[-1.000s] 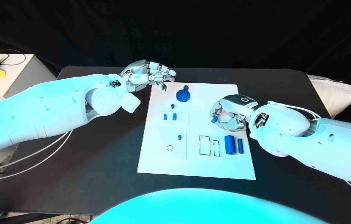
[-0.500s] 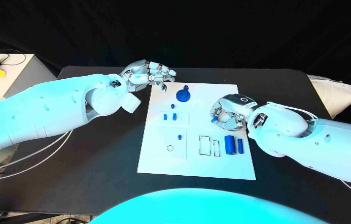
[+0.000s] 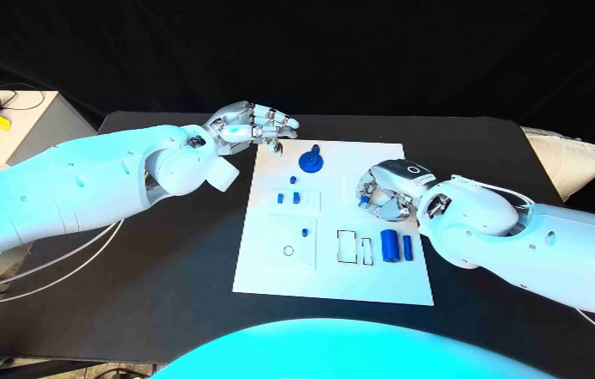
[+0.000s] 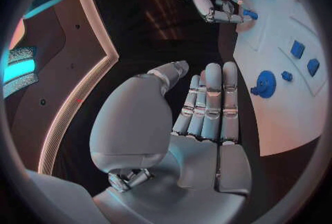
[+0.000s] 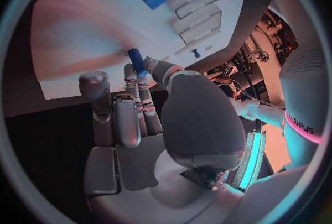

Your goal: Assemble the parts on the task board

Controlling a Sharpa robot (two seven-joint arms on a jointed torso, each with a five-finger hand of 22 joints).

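A: What is held by the right hand (image 3: 387, 195)?
B: A small blue peg (image 5: 136, 61) is pinched at its fingertips, over the right edge of the task board (image 3: 279, 263); its long axis runs in line with the fingers, pointing away from the palm.

A: And the left hand (image 3: 252, 126)?
B: Its fingers are held out nearly straight with nothing seen in them, beyond the board's far left corner. A blue gear (image 3: 314, 161) is seen just beside it.

A: What lies in the board's recesses?
B: Just below the right hand, two blue cylinders (image 3: 397, 245) are laid side by side, lengthwise up the board.
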